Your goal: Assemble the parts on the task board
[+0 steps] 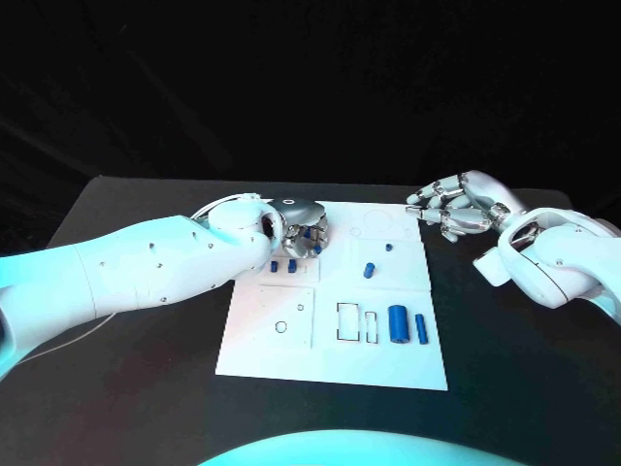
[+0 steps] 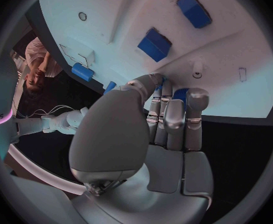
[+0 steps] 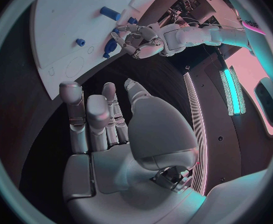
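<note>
Head view: left robot hand (image 1: 303, 231) pinches blue part (image 2: 179, 93); right robot hand (image 1: 455, 206) empty, fingers apart

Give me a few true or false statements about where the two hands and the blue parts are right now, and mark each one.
1. The left hand is over the board. True.
2. The right hand holds a blue part. False: it holds nothing, its fingers apart, off the board's far right corner.
3. Two long blue parts lie side by side near the board's right edge. True.
4. The left hand's fingers are at a blue part. True: blue shows at their tips, though whether it is gripped is unclear.
5. The board lies on a white table. False: the table is black.
</note>
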